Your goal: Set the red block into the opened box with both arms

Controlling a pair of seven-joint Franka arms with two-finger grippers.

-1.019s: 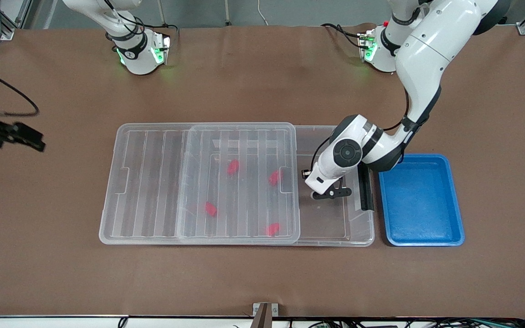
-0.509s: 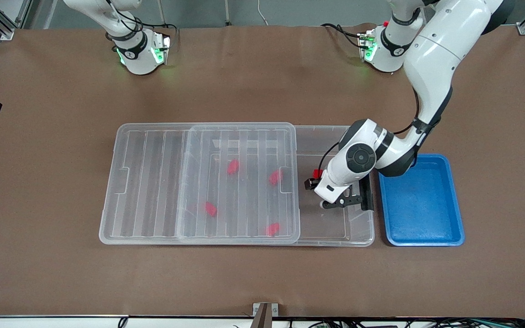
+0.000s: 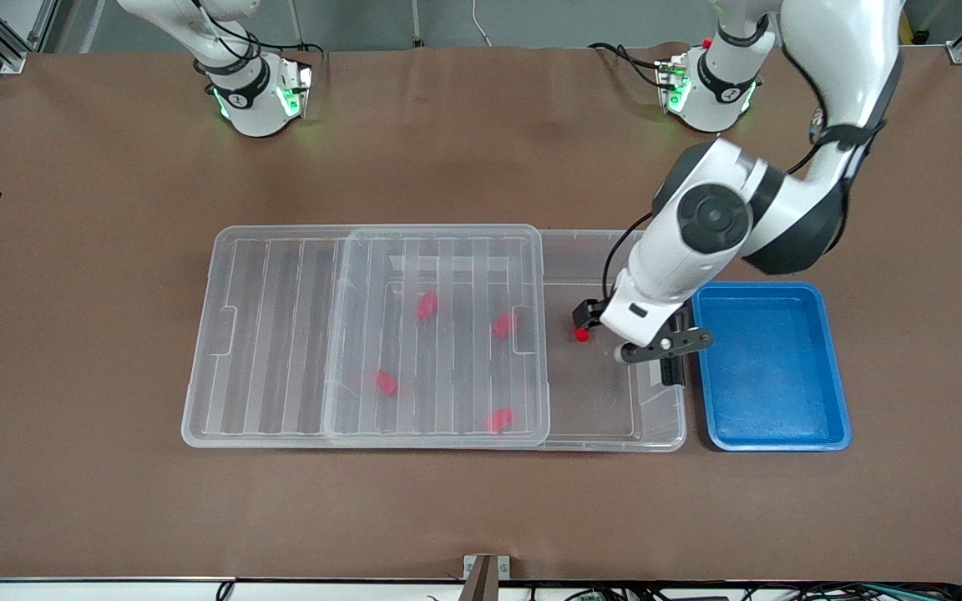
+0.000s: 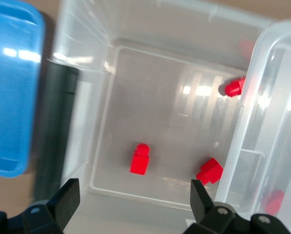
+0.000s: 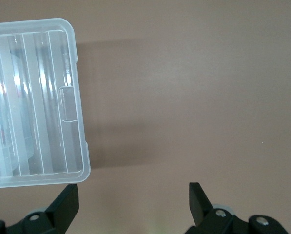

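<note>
**Block's in the box, left gripper up and empty**

Going across the front view: the right gripper [image 5: 133, 207] is mostly out of that shot, but its wrist view shows the fingers spread wide over bare table just off the lid's [image 3: 364, 334] corner, holding nothing. That arm waits

The lid is slid toward the right arm's end, covering most of the box [image 3: 615, 434]. Four red blocks show through it. In the uncovered part sits the red block [image 3: 582, 335], lying on the box floor. The left gripper [image 3: 663, 344] hangs over the latch end of the box, fingers wide apart, nothing in them

What could go wrong, I reckon: the blue tray [image 3: 769, 367] sits just beside the box, so a low swing could clip the box wall or the tray

Count: five red blocks, one box, one lid, one tray, two arms
</note>
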